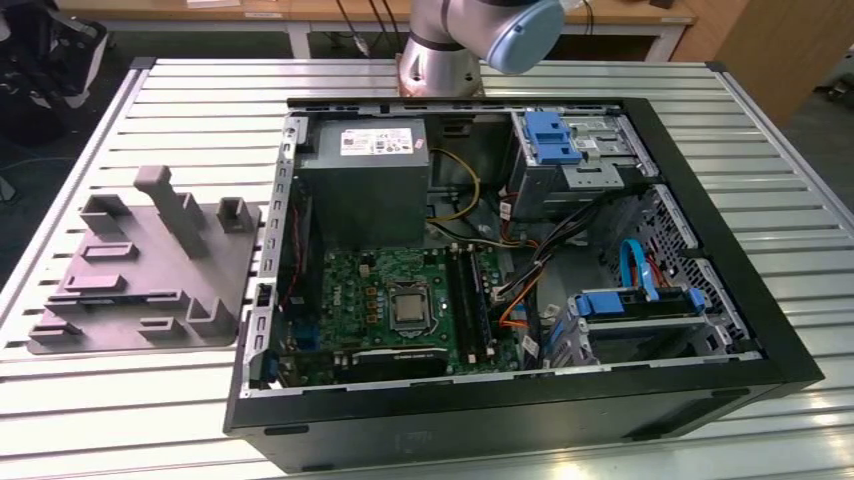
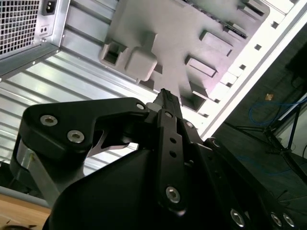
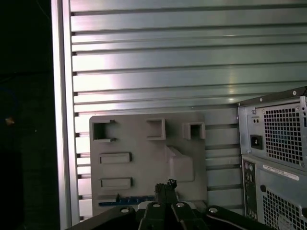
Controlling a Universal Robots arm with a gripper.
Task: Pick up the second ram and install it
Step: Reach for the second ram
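In the first wrist view, the second ram (image 3: 125, 201) shows as a thin dark bar with a blue edge, lying along one edge of the grey fixture plate (image 3: 139, 139). My gripper (image 3: 165, 185) hovers well above that plate, close to the ram in the picture but clear of it. Its black fingers look pressed together with nothing between them. The second wrist view has the gripper (image 2: 165, 95) shut over the fixture plate (image 2: 158, 28). In the exterior view the fixture plate (image 1: 140, 275) lies at the left of the open computer case (image 1: 507, 400).
The green motherboard (image 1: 387, 300) with its long black slots (image 1: 467, 295) lies inside the case. The case's rear panel (image 3: 278, 143) stands close beside the fixture. Everything rests on a slatted aluminium table (image 1: 174, 90). The arm's base (image 1: 441, 60) stands behind the case.
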